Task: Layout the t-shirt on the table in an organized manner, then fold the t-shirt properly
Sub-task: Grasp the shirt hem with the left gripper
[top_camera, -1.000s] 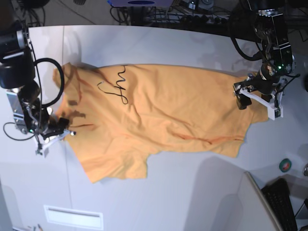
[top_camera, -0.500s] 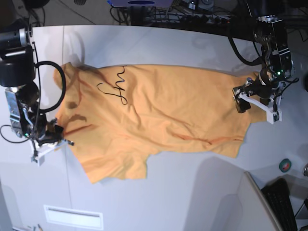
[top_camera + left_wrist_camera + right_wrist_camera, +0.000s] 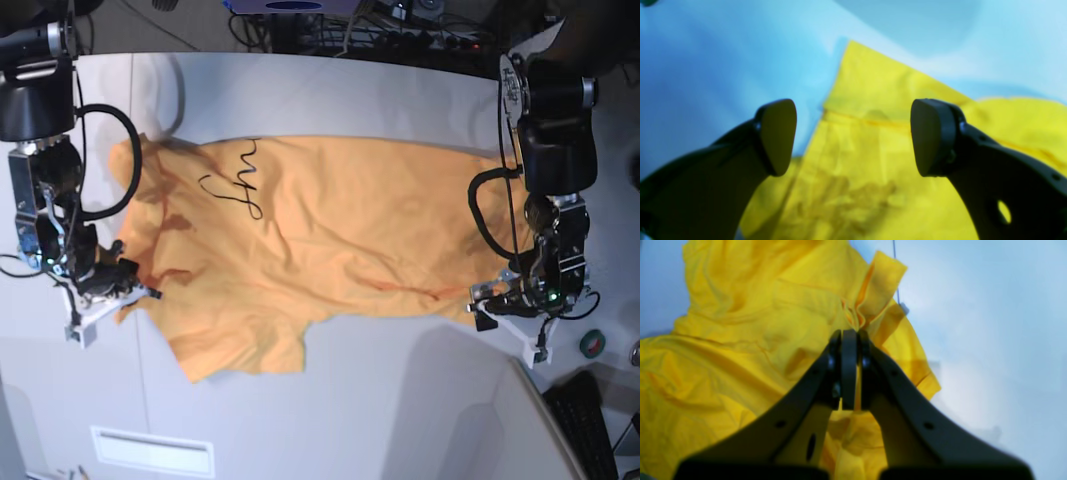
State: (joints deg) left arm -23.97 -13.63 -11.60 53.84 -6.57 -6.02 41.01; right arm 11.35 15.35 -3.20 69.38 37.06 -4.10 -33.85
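Right wrist, right gripper (image 3: 849, 340) pinching t-shirt (image 3: 750, 326) fold

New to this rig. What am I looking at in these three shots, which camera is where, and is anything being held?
It is a robot with two arms, each ending in a two-fingered gripper. One picture looks down from above on the whole white table; the other two come from small cameras mounted at each wrist, looking out between the fingers.

Spread across the table is a light-orange t-shirt with a black line drawing. It looks yellow in the wrist views.

The right gripper, on the left side of the overhead picture, is shut on a bunched edge of the shirt. The left gripper, on the right side of that picture, is open and holds nothing. It sits over the shirt's corner at the opposite end; whether it touches the cloth is not clear.

A roll of tape lies near the table's edge.
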